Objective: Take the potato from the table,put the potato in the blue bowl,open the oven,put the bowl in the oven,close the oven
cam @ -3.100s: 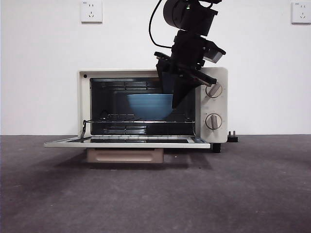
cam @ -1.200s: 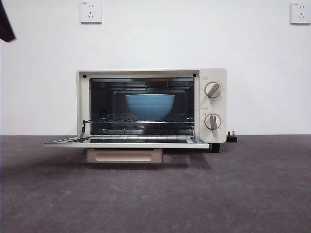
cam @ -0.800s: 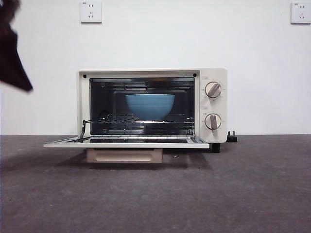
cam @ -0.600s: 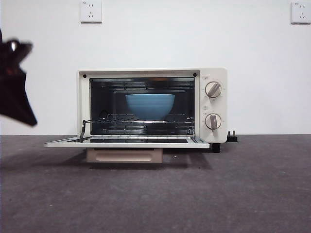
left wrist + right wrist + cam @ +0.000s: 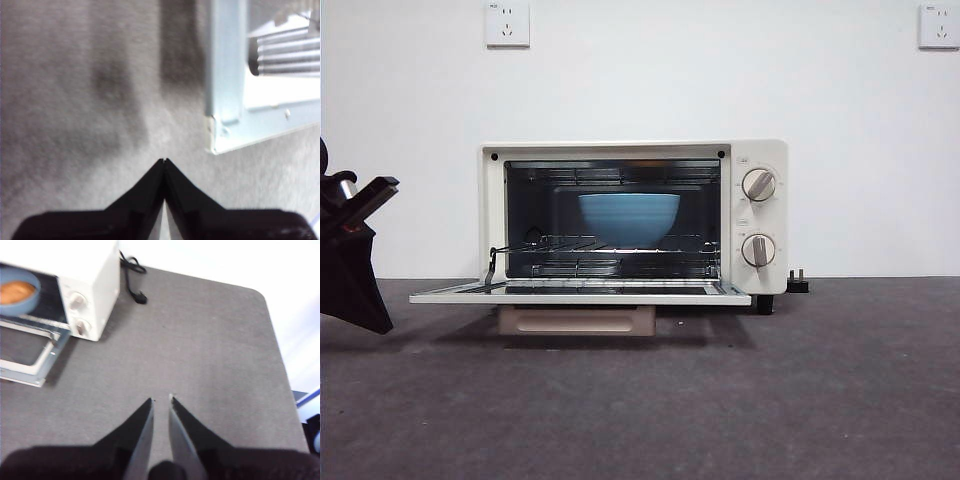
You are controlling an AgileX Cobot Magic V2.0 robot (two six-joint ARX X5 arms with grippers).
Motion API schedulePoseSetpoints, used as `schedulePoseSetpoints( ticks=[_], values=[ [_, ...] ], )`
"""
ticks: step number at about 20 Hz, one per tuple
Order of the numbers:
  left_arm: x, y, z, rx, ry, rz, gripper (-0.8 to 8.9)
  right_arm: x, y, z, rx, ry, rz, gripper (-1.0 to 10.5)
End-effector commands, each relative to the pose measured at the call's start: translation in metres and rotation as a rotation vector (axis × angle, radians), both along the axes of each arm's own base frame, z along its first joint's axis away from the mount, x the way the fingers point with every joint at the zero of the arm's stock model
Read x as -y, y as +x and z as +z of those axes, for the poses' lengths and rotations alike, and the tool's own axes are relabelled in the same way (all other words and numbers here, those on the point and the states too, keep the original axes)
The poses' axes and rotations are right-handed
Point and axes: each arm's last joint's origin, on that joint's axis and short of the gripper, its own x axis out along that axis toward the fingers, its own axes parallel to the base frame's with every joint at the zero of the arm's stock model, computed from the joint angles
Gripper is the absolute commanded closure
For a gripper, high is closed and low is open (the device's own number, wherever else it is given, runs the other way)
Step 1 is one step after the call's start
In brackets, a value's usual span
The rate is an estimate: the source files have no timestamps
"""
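The cream-white oven (image 5: 756, 215) stands with its door (image 5: 580, 294) folded down flat. On its wire rack sits the blue bowl (image 5: 629, 218). The right wrist view shows the bowl (image 5: 34, 299) from above with the orange-brown potato (image 5: 14, 291) lying in it. My left gripper (image 5: 376, 318) hangs at the left edge, low over the table (image 5: 800, 400) and apart from the door's left end. Its jaws are shut on nothing (image 5: 164, 161), close to the door's corner (image 5: 225, 132). My right gripper (image 5: 161, 399) is high above the table, right of the oven (image 5: 105, 280), jaws a narrow gap apart and empty.
A black power cord (image 5: 131, 282) runs from behind the oven, and its plug (image 5: 799, 283) lies at the oven's right foot. Two wall sockets (image 5: 508, 22) (image 5: 937, 25) sit high on the white wall. The beige handle (image 5: 577, 321) hangs under the open door.
The right arm let go of the bowl on the rack and withdrew out of the front view. The left arm came in at the upper left edge and dropped down beside the door.
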Motion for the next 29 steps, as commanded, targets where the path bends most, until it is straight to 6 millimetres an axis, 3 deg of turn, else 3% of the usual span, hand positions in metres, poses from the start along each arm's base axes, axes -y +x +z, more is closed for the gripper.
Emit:
schedulePoseSetpoints(
  ticks=[1,7,15,23,29],
  values=[
    [0.000,0.002,-0.004,-0.014,-0.038,0.035,8.22,0.003,-0.011,-0.003,0.001,0.062,-0.006,8.9],
    [0.006,0.008,-0.002,0.006,-0.072,0.061,8.22,0.008,-0.029,-0.003,0.050,0.126,-0.010,8.9],
    [0.020,0.011,-0.002,0.024,-0.082,0.038,8.22,0.007,-0.029,-0.003,0.040,0.173,0.011,8.9],
    [0.024,0.015,0.003,0.025,-0.221,0.030,8.22,0.006,-0.029,-0.003,0.038,0.186,0.012,8.9],
    [0.025,0.029,0.026,0.076,-0.275,0.022,8.21,0.006,-0.029,-0.003,0.038,0.191,0.011,8.9]
  ],
)
